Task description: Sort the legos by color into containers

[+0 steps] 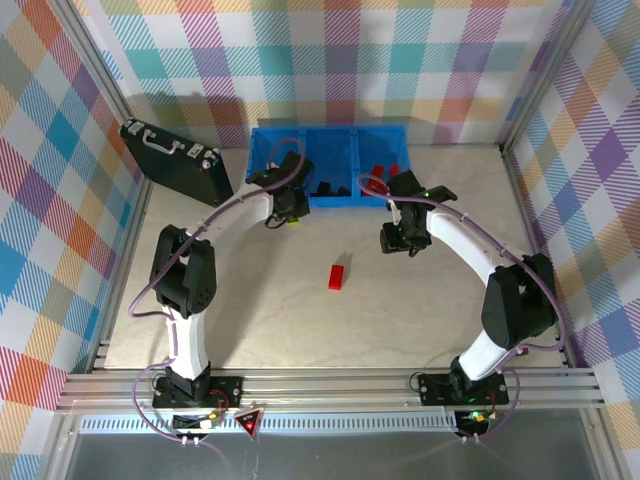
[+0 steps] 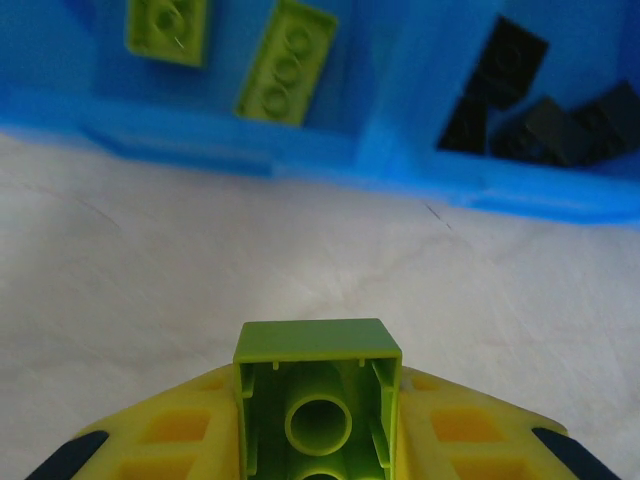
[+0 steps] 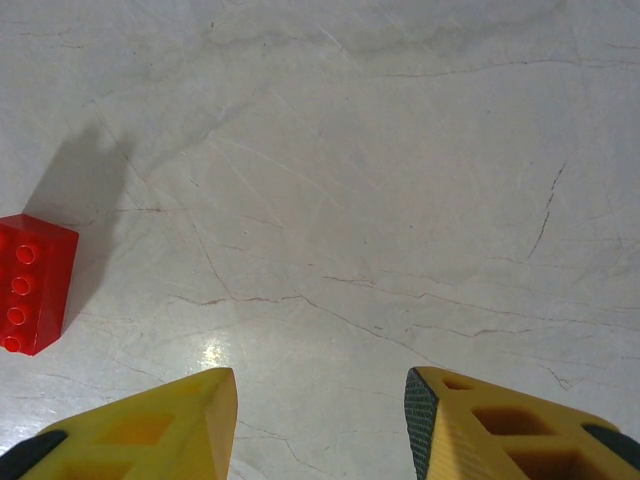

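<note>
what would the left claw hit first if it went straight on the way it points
Depth is unclear, so it can't be told whether the bare white table or the near wall of the bright blue plastic bin would come first.

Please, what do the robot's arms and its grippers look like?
The left arm and right arm have white links and black joints, with thin lilac cables looping alongside. The left gripper and right gripper have yellow wedge-shaped fingers with recessed pockets and dark pads.
</note>
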`<action>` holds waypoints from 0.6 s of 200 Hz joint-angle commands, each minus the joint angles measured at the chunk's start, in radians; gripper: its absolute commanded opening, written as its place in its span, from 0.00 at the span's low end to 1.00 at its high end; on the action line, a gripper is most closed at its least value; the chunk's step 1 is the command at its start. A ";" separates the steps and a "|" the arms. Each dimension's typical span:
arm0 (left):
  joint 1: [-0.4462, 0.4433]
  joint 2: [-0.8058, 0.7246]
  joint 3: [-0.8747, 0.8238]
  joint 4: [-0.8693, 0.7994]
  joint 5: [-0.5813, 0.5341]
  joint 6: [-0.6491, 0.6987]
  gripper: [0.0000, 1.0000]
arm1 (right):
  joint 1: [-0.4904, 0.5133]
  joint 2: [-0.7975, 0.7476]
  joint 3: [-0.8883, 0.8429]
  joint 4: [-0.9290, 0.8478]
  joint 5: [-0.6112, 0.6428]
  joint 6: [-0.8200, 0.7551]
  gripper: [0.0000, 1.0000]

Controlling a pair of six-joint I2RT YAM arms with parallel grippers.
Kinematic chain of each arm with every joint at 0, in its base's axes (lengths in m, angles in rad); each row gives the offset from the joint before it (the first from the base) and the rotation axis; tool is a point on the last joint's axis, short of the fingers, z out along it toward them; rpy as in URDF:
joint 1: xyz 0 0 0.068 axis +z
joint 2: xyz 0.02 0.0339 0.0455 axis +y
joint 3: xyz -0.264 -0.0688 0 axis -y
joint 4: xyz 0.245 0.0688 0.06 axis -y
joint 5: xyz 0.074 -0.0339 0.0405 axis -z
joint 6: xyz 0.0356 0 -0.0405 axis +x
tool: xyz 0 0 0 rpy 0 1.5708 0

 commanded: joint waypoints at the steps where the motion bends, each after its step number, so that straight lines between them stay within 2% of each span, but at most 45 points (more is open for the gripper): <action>1: 0.045 0.031 0.082 -0.008 -0.007 0.141 0.30 | -0.005 -0.018 0.028 -0.033 -0.019 0.016 0.50; 63: 0.121 0.223 0.305 0.087 0.045 0.303 0.31 | -0.005 -0.054 0.014 -0.049 -0.033 0.041 0.50; 85: 0.140 0.292 0.359 0.133 0.072 0.325 0.32 | -0.006 -0.070 0.008 -0.066 -0.033 0.051 0.50; 120: 0.160 0.388 0.436 0.153 0.052 0.341 0.33 | -0.005 -0.123 -0.029 -0.070 -0.035 0.078 0.50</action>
